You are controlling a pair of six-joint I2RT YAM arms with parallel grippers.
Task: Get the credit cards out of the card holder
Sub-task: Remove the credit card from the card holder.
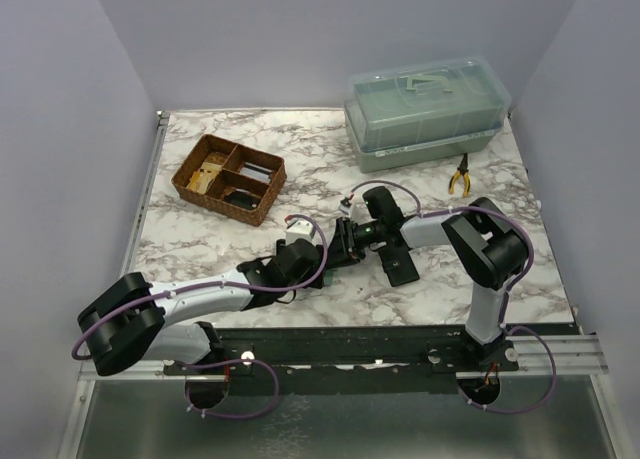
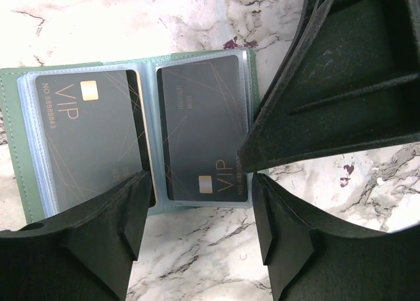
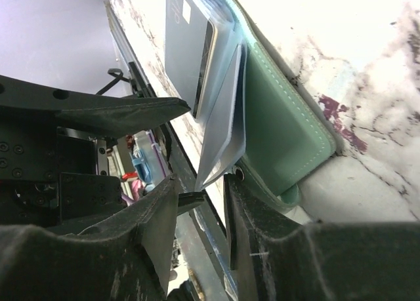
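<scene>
Marble bench (image 1: pixel 190 241) carried the card holder (image 3: pixel 275 124), lying open at centre. My left tool (image 2: pixel 200 196) was open, straddling the right sleeve's lower edge. My right tool (image 3: pixel 200 196) sat at the holder's edge; couldn't tell if it gripped. Both dark credit cards (image 2: pixel 203 127) sat in their sleeves.

Robotics lab cell: plain walls (image 1: pixel 60 129) are enclosing a marble-patterned bench (image 1: pixel 330 169); left arm (image 1: pixel 200 301) and right arm (image 1: pixel 480 244) are standing on a metal rail (image 1: pixel 560 351).

Matt stitched card holder (image 3: pixel 282 137), glossy clear plastic sleeves (image 3: pixel 223 134).
</scene>
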